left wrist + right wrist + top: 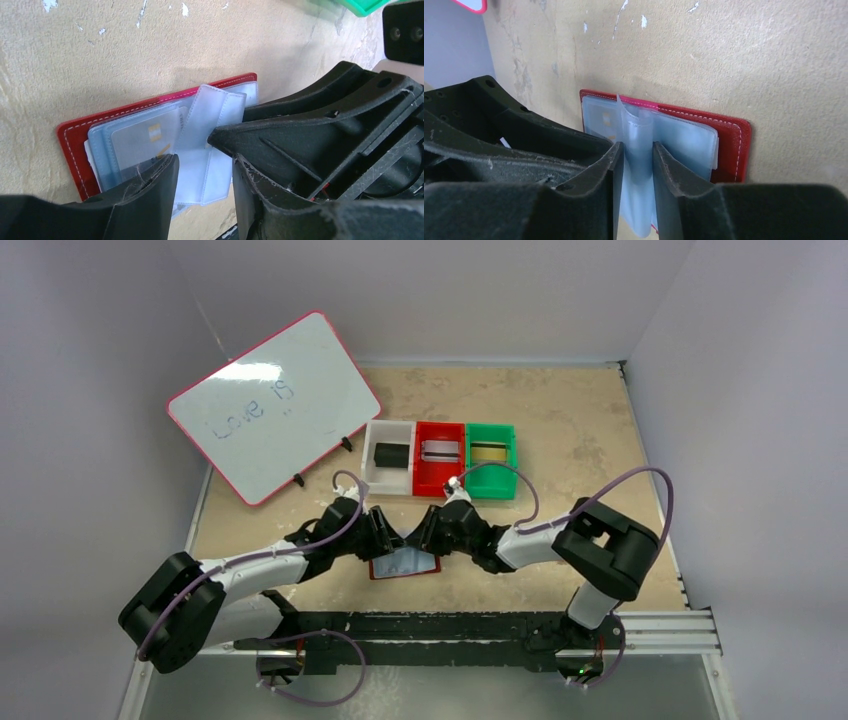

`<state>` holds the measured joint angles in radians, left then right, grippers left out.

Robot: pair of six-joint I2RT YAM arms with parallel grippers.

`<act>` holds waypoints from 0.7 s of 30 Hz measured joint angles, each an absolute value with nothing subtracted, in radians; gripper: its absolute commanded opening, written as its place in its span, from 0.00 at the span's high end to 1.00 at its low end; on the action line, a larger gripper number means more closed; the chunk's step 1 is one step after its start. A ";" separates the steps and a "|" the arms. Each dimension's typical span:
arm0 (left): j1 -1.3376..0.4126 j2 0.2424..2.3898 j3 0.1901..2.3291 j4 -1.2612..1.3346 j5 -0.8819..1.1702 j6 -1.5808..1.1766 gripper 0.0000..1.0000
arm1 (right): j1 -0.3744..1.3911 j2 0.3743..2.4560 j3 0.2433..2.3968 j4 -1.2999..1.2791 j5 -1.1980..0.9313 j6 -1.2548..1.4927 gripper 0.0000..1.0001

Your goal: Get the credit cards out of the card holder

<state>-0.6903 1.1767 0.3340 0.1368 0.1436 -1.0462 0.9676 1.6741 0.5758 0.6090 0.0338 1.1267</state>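
The card holder lies open on the table, dark red cover down and pale blue sleeves up. A pale card with a gold chip sits inside a sleeve. My left gripper is open just above the sleeves, its left finger over the card's sleeve. My right gripper is closed to a narrow gap on one sleeve leaf, which stands up bent from the holder. In the top view both grippers, left and right, meet tip to tip over the holder.
Behind the holder stand three small bins: white with a black card, red with a silver card, green with a gold card. A pink-edged whiteboard leans at the back left.
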 measured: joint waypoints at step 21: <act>-0.691 1.196 0.332 0.142 0.149 -1.058 0.71 | 0.966 1.490 0.516 0.558 0.108 1.132 0.60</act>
